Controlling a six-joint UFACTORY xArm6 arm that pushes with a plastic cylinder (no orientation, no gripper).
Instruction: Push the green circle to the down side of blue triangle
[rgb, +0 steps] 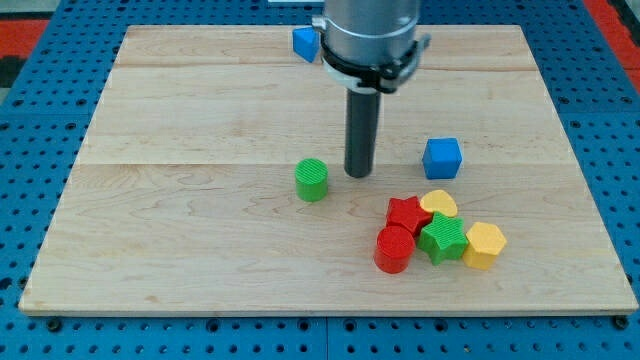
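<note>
The green circle (312, 180) stands just left of my tip (359, 175), apart from it by a small gap. The blue triangle (306, 43) lies far from my tip, toward the view's top and a little left. It is half hidden behind the arm, so I cannot be sure of its shape. The arm carries no claw, only a rod, so there is nothing to spread or press together, and it holds nothing.

I judge the circle must travel toward the view's top and stop under the triangle. My tip is on the wrong side for this. If it moves straight left now, it will send the circle toward the left edge of the tabletop (150, 250) and not upward. My tip should first go around to the bottom side of the circle. Because the circle is round, a push that is not through its centre may let it slip sideways off the rod. A push that is too long may knock the triangle away.

To the right of my tip, the blue cube (442, 158) and the cluster around the red star (407, 213) are clear of this path.
</note>
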